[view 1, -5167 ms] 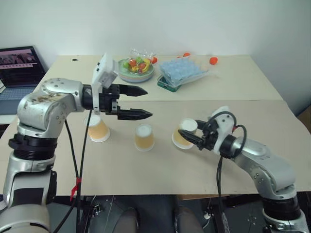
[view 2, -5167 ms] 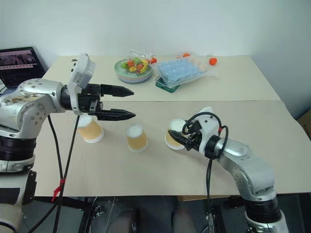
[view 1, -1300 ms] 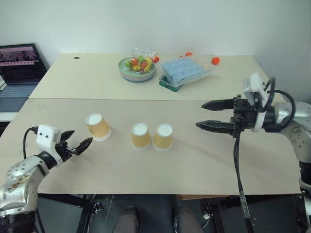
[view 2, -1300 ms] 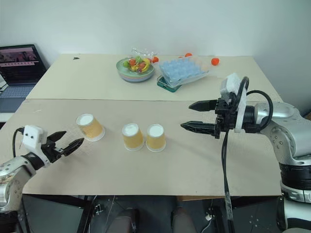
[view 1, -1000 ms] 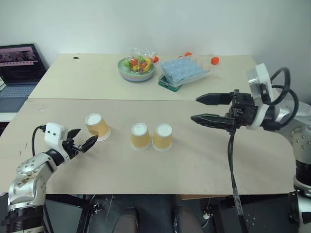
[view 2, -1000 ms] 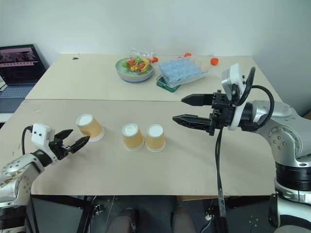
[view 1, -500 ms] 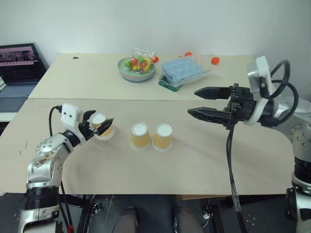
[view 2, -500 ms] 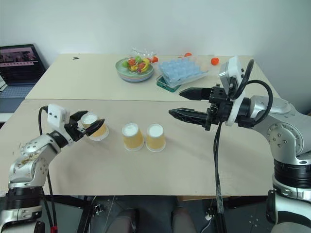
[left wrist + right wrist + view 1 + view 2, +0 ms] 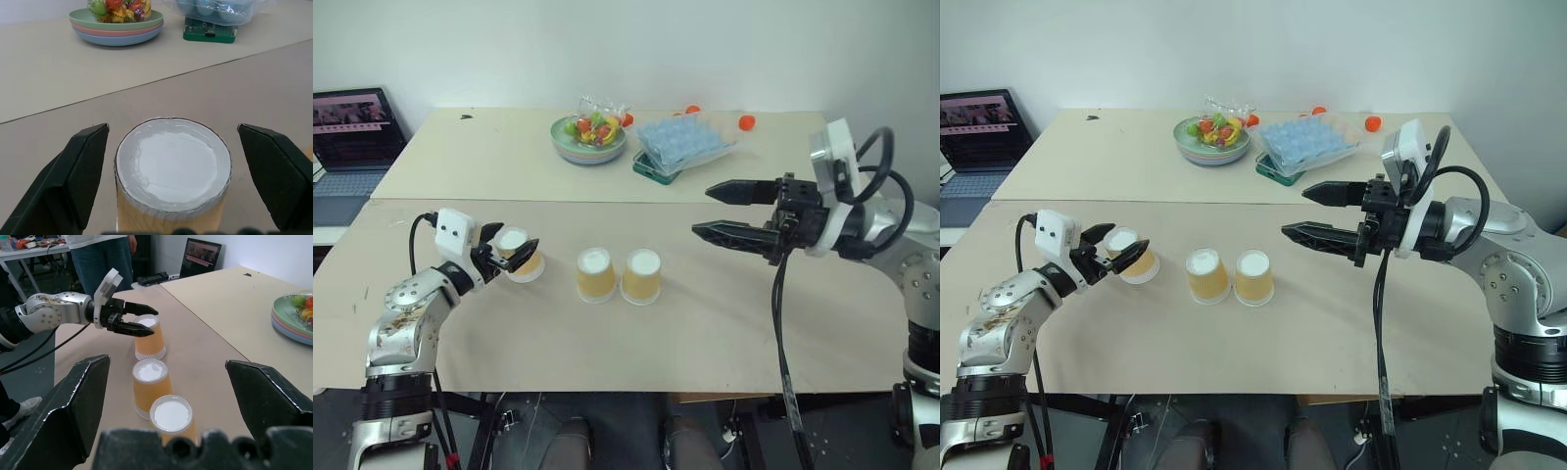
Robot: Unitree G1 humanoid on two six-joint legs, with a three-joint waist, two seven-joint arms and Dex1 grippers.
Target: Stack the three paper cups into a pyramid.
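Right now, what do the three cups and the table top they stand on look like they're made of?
The three cups: likely thin paper, matte; pale orange walls, white upturned bases with a rolled seam, clearest on the one between the left tool's open fingers. The table top: smooth, matte beige board, possibly laminate or painted wood; a straight seam divides two slabs.

L gripper [image 9: 1119,251] jaws open round the lone paper cup [image 9: 1131,257] on bench [image 9: 1332,323]. 2 cups [image 9: 1231,276] touching mid-bench. R gripper [image 9: 1304,212] open, raised, well apart.
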